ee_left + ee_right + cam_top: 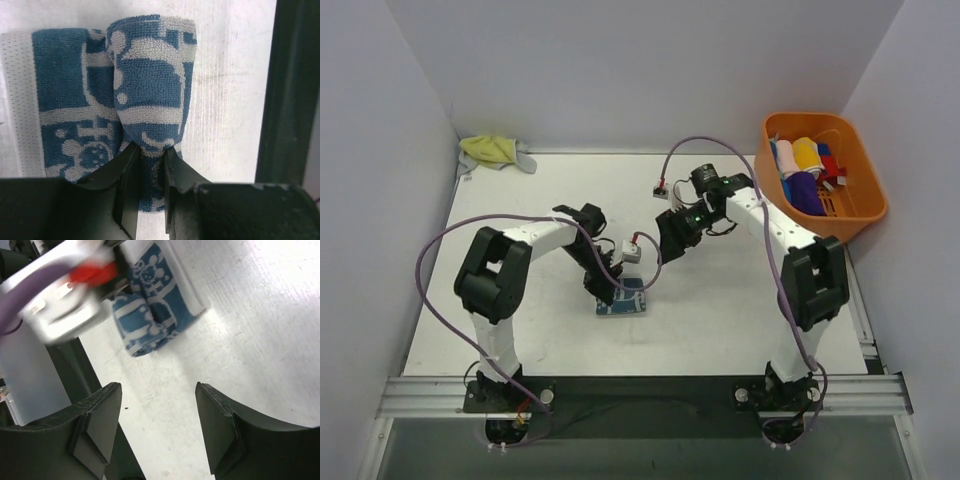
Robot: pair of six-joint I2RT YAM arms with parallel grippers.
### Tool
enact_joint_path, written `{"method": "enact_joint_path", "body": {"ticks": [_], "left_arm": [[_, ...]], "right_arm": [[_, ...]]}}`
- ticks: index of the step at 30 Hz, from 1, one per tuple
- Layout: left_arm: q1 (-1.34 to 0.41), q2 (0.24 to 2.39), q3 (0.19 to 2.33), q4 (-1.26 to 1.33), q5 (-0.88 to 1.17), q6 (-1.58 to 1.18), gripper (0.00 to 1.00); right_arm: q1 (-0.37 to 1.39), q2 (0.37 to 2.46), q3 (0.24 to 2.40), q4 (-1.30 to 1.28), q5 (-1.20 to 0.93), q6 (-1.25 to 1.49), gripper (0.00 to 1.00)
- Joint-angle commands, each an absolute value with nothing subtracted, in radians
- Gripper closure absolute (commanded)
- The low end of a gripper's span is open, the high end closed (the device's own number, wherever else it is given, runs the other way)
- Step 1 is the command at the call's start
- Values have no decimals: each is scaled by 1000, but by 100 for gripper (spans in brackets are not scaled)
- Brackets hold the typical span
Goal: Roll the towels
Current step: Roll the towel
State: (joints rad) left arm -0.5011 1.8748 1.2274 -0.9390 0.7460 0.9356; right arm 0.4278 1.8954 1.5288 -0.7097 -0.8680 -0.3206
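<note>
The blue-and-white patterned towel (pixel 625 298) lies on the table near the middle front, partly rolled. In the left wrist view its rolled part (pixel 150 85) stands in front of my fingers and a flat part lies to its left. My left gripper (pixel 148 152) is shut on the near end of the roll. My right gripper (pixel 159 390) is open and empty above bare table, apart from the towel (pixel 150 315) seen ahead. The pale yellow-green towel (pixel 492 151) with grey edge lies crumpled at the far left corner.
An orange basket (pixel 865 180) with several rolled cloths stands at the far right. White walls close in the table on the left, back and right. A metal rail (pixel 640 395) runs along the near edge.
</note>
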Motion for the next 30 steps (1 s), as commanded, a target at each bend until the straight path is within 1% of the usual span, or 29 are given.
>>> {"method": "enact_joint_path", "body": {"ticks": [1, 4, 5, 9, 10, 12, 15, 17, 20, 21, 22, 27, 29, 30], "left_arm": [[-445, 2000, 1330, -1089, 787, 991, 94], [-402, 2132, 1461, -1173, 813, 1028, 93], [-393, 2204, 1527, -1222, 816, 1029, 92], [-354, 2345, 1678, -1347, 839, 1063, 86], [-351, 2367, 1699, -1370, 841, 1087, 85], [-348, 2419, 1756, -1429, 836, 1107, 83], [-348, 2453, 1784, -1457, 831, 1126, 81], [-347, 2470, 1795, -1463, 827, 1127, 78], [-345, 2482, 1805, -1479, 825, 1140, 77], [-344, 2485, 1807, -1480, 824, 1140, 76], [-344, 2485, 1806, -1482, 824, 1144, 75], [-334, 2487, 1801, -1479, 824, 1144, 72], [-331, 2480, 1796, -1474, 828, 1146, 72], [-325, 2479, 1793, -1468, 830, 1143, 71]], "right_arm": [[443, 1743, 1431, -625, -824, -275, 39], [466, 1642, 1353, -574, -804, -249, 39], [483, 1619, 1335, -568, -789, -247, 39], [598, 1540, 1292, -542, -651, -288, 39], [661, 1534, 1292, -532, -584, -302, 39], [716, 1529, 1284, -509, -490, -343, 39], [807, 1542, 1266, -463, -416, -392, 38], [898, 1577, 1264, -417, -300, -458, 36], [975, 1637, 1253, -352, -186, -535, 35], [989, 1646, 1232, -315, -169, -561, 28], [1000, 1655, 1218, -252, -152, -583, 27], [1046, 1756, 1175, -120, -59, -704, 27], [1049, 1801, 1173, -97, -55, -718, 30], [1049, 1812, 1169, -95, -61, -727, 33]]}}
